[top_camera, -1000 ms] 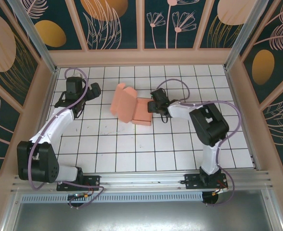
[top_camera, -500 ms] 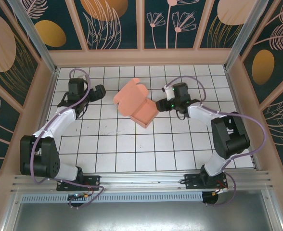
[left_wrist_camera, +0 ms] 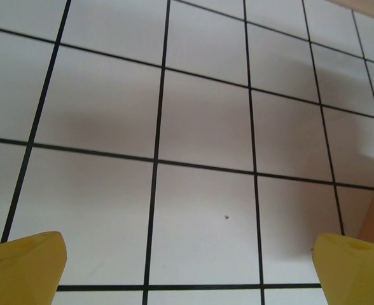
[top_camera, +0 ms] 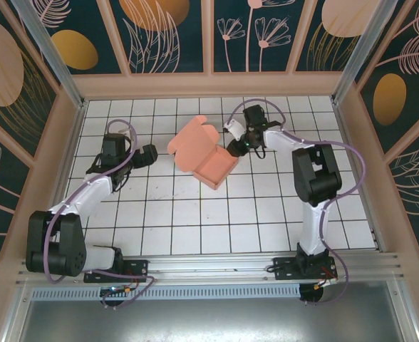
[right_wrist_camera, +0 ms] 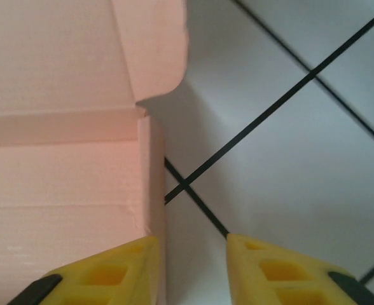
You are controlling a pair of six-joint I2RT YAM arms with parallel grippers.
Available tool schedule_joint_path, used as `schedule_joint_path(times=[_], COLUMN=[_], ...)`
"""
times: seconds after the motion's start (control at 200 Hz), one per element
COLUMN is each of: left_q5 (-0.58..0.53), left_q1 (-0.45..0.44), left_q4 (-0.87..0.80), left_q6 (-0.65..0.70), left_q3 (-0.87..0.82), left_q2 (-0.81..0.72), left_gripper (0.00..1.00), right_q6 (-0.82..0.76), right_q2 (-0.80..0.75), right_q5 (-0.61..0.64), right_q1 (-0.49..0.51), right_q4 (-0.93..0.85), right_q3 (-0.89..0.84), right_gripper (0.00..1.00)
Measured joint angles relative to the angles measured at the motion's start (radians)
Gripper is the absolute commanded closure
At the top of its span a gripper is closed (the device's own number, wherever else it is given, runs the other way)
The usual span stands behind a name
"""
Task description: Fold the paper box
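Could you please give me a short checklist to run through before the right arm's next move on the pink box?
1. Left gripper open and empty: ok, fingers wide apart with bare tiles between.
2. Left gripper apart from the paper box: ok, it sits off the box's left side.
3. Right gripper lined up on the box's side wall: ok, the wall stands just beside one finger's inner face.
4. Right gripper clamped on that wall: not ok, table shows between the fingers.
5. Lid folded down: not ok, it stands open.
6. Box base flat on the table: cannot tell.
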Motion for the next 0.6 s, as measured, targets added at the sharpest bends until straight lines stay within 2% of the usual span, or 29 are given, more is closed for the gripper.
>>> schedule_joint_path(times=[0.04,0.185,0.3,0.45,0.6], left_q5=[0.0,-0.001,-0.003,-0.003,-0.003], left_q1=[0.0,0.0,0.0,0.0,0.0], left_q4=[0.001,0.007,0.019,0.036,0.044], left_q6=[0.002,0.003,0.003,0.003,0.003], left_q3=[-0.009,-0.033,-0.043,-0.046,-0.046], left_q2=[-0.001,-0.005,-0.008,-0.008,-0.004], left_gripper=[0.01,0.01,0.02,0.01,0.02], right_q6=[-0.006,-0.03,-0.032,-0.031,-0.023], right_q2=[0.014,0.034,0.035,0.035,0.027], right_q5=[0.005,0.027,0.043,0.053,0.049], right_q1=[0.008,0.024,0.027,0.027,0.027], right_q4=[-0.017,-0.051,-0.057,-0.057,-0.056], right_q3=[0.024,0.062,0.066,0.066,0.063], right_gripper=[0.8,0.83,0.76,0.75,0.69])
